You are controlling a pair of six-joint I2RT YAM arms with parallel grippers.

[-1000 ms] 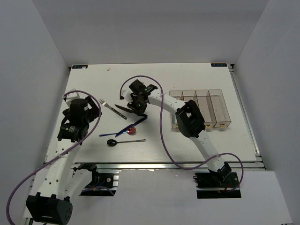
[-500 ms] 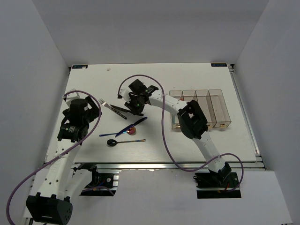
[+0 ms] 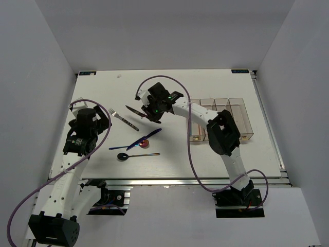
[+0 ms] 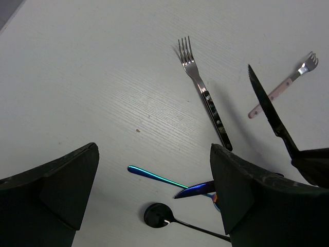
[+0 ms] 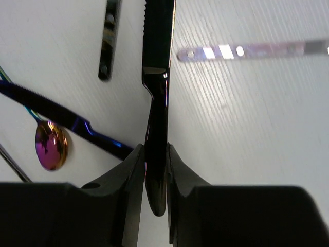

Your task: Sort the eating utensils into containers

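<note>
Right hand point(image 5: 156, 170): fingers closed tight on the handle end of a black knife point(image 5: 158, 62). The serrated blade runs straight out from the fingertips. In the top view the hand point(image 3: 154, 109) sits over the middle of the table point(image 3: 205, 82), with the knife point(image 3: 136, 111) pointing left. Whether the blade tip clears the table cannot be told.

Beside the held knife:
- silver fork point(image 4: 203, 92), dark handle, flat on the table just left of the blade
- pink-handled fork point(image 4: 280, 85), flat, on the far side of the blade
- blue iridescent knife point(image 5: 61, 116), flat, its end passing under the right hand
- red-bowled spoon point(image 5: 50, 145), bowl just beside the blue knife
- black spoon point(image 3: 122, 156), flat, nearest the table's front edge

Left hand point(image 4: 154, 154): fingers spread fully apart, holding and touching nothing, over the left part of the table, well apart from the cutlery.

Containers point(image 3: 237, 116): four clear bins in a row at the right of the table, partly hidden by the right arm, well apart from the held knife.
</note>
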